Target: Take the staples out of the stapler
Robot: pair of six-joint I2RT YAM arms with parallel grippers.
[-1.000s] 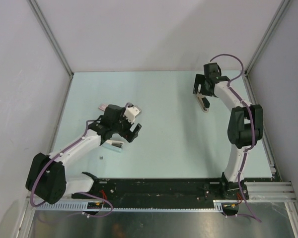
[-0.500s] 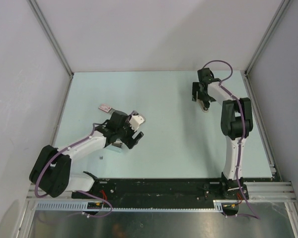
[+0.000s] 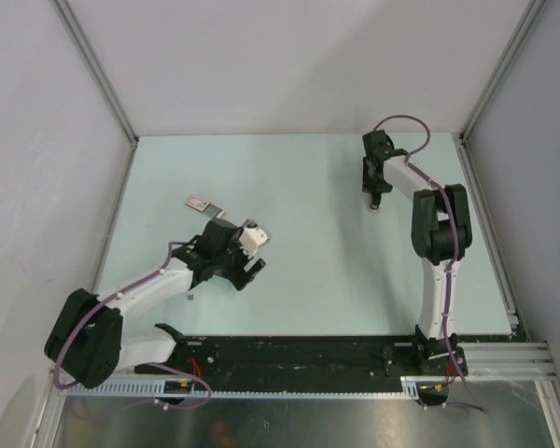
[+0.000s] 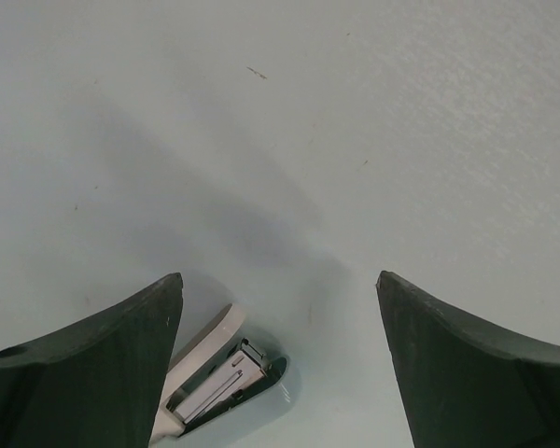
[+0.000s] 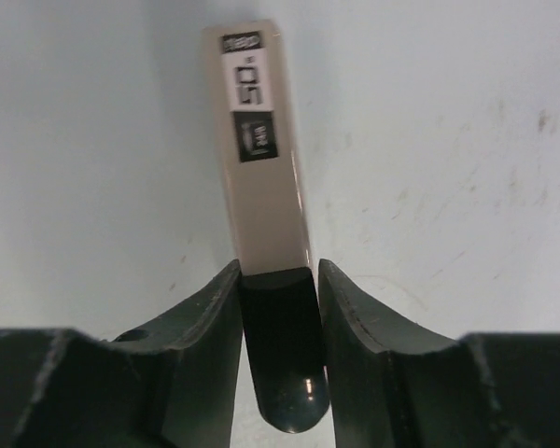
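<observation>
Two arms are seen from the top external view on a pale green desk (image 3: pixel 308 243). The left end effector (image 3: pixel 247 271) is held low over the near-left part of the desk, with a small flat pink-and-white box (image 3: pixel 201 203) lying apart beyond it. The right end effector (image 3: pixel 376 194) is pointed down at the far right, and the cream tip of the small slim black-and-cream stapler (image 3: pixel 377 206) is just visible beneath it, on the desk.

Left wrist view: the left end effector (image 4: pixel 278 280) is spread wide open with nothing gripped. A white-and-teal oblong object (image 4: pixel 219 378) is seen lying on the desk between the fingers, close to the left one.

Right wrist view: the right end effector (image 5: pixel 275 271) is closed on the stapler (image 5: pixel 261 196). Both fingers (image 5: pixel 210 317) are pressed against its black end. The cream body, with printed labels, is extended away flat on the desk.
</observation>
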